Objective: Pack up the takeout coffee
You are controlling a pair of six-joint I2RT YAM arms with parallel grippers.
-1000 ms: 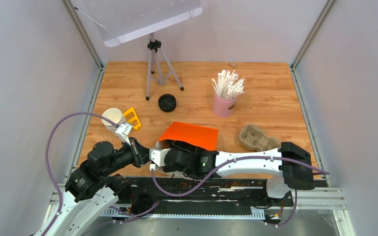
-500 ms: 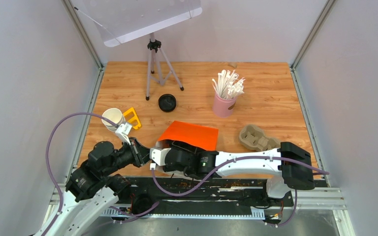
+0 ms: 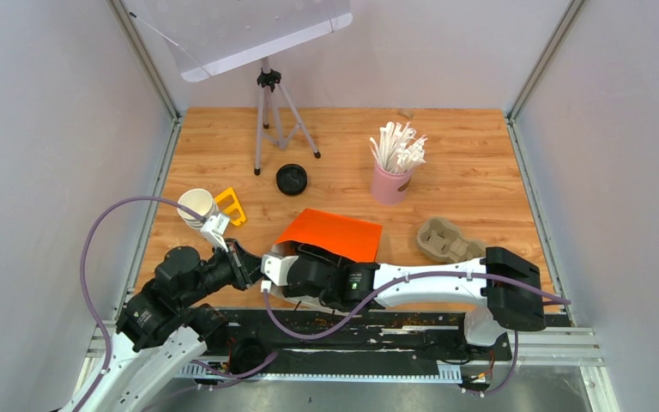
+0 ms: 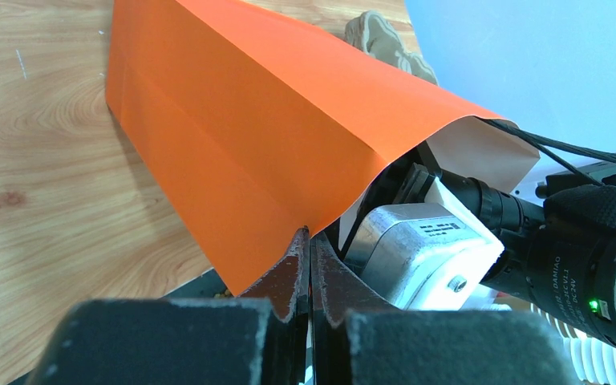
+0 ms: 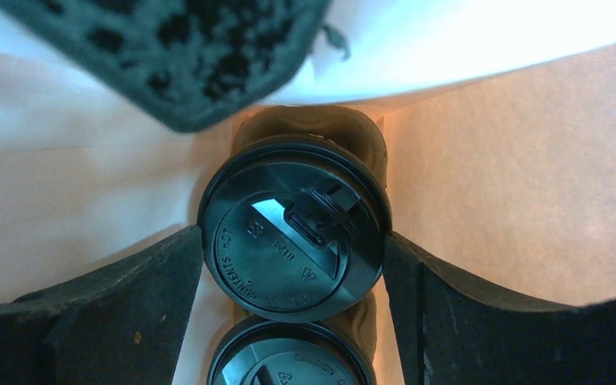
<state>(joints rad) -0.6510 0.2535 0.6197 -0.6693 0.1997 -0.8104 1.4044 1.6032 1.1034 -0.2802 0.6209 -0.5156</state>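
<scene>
An orange paper bag (image 3: 335, 233) lies on the table with its mouth toward the arms. My left gripper (image 4: 310, 234) is shut on the bag's near edge (image 4: 321, 216), holding the mouth up. My right gripper (image 5: 293, 237) reaches inside the bag and is hidden there in the top view. Its fingers (image 5: 152, 289) lie against both sides of a takeout cup's black lid (image 5: 289, 257). A second lidded cup (image 5: 289, 361) sits just below it, both in a brown pulp tray (image 5: 313, 124). A lidless white cup (image 3: 197, 206) and a loose black lid (image 3: 292, 179) stay outside.
A pink cup of white straws (image 3: 392, 176) stands at the back right. A brown pulp tray (image 3: 448, 240) lies right of the bag. A tripod (image 3: 268, 112) stands at the back, and a yellow piece (image 3: 231, 206) lies beside the white cup.
The right arm has hardly moved. The left gripper and the bag's edge have stayed put.
</scene>
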